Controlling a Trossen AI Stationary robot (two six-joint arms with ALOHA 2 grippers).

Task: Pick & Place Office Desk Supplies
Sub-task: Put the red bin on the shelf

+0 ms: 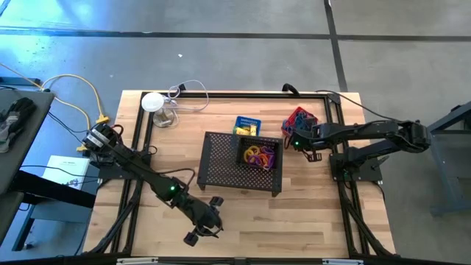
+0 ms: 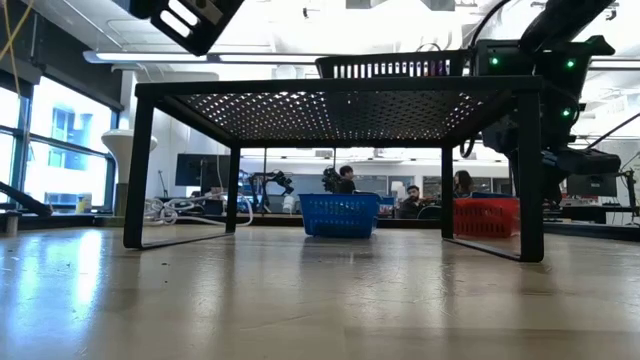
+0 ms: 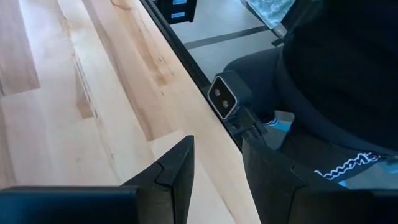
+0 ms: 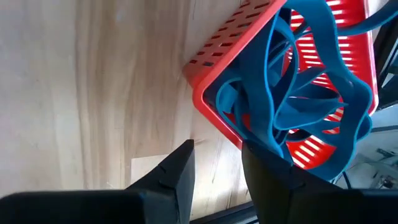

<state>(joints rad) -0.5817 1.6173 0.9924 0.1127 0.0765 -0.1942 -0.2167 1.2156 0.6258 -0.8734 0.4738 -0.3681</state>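
High view: right gripper (image 1: 300, 142) hangs at the near corner of the red basket (image 1: 300, 118), which sits just right of the blue basket (image 1: 247, 126) and behind the black mesh tray (image 1: 221, 158); left gripper (image 1: 206, 230) waits near the table's front edge, well apart from all supplies. Right wrist view: the fingers (image 4: 180, 171) stand slightly parted with bare wood showing between them, pinching nothing; the blue rubber bands (image 4: 298, 99) lie tangled in the red basket, spilling over its rim just beyond the fingertips. Left wrist view: the left claw is likewise parted and empty over bare wood at the table edge. Purple, orange and yellow rings (image 1: 259, 155) lie in the tray's right part; yellow packets (image 1: 247, 129) fill the blue basket. Handling, as judged: the bands are light, soft and stretchy, and interlocked, so several would probably lift together; the best hold is a single raised loop where it arches above the rim, pinched across its flat width, since the rubber should grip well but may snag on the basket's slots.
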